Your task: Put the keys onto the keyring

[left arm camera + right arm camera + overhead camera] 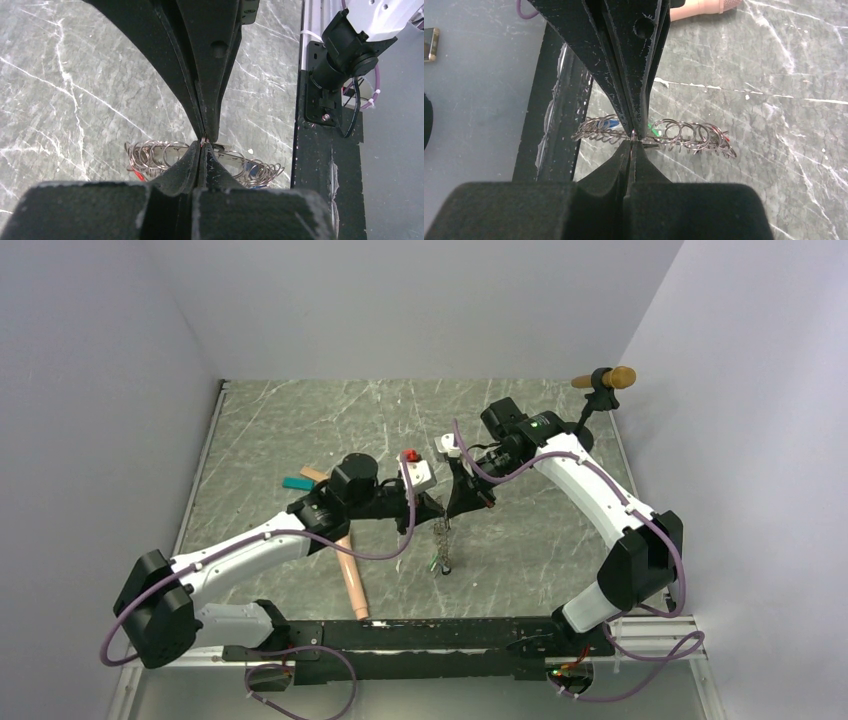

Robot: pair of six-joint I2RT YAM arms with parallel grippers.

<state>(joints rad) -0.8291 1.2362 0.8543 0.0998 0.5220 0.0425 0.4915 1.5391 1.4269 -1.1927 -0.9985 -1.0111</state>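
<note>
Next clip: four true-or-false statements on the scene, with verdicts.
1. The left claw and the right claw are both shut on the keyring. True.
2. The keyring lies flat on the table. False: it dangles from the claws.
3. The peach cylinder lies on the table, partly under the left arm. True.
4. The right claw grips the teal block. False: the block lies on the table beside the left arm.
</note>
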